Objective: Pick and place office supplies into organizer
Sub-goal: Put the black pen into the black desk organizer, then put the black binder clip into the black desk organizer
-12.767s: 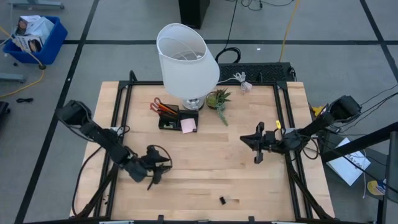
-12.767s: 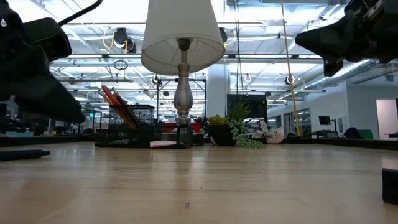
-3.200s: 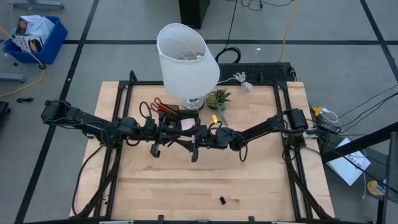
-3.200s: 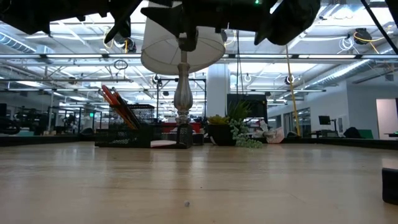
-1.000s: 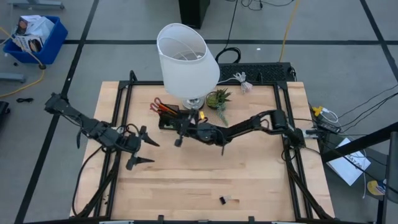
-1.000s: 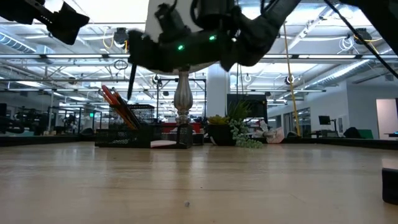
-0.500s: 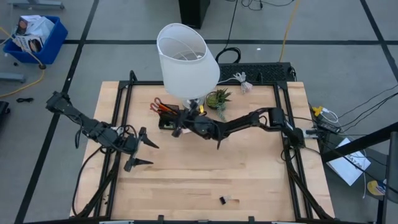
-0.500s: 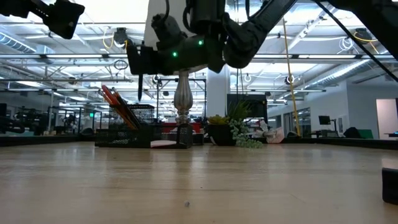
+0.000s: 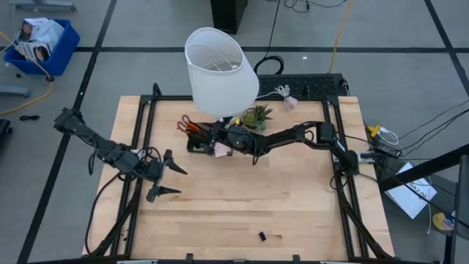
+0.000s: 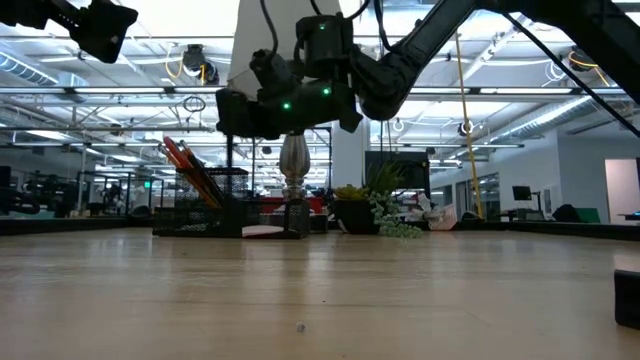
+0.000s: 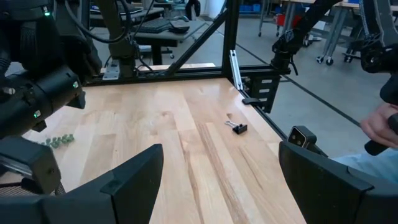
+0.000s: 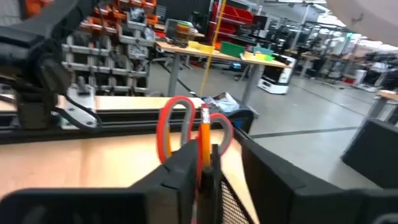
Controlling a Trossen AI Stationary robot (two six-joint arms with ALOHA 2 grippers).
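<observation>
The organizer (image 9: 199, 141) by the lamp base already holds red-handled scissors (image 12: 180, 124) and orange pencils (image 12: 203, 134). The right gripper (image 9: 218, 141) hovers over it, fingers apparently parting around a pencil; the grip is unclear. A black binder clip (image 9: 261, 236) remains out. The left gripper (image 9: 165, 176) waits, spread wide.

No text, label, brand, number or sign can be read in any of the views. Printed matter is seen in the blue bin (image 9: 42, 38) on the floor beside the tabletop, but its lettering is too small to be made out. Coloured boards in the room behind cannot be read either.
</observation>
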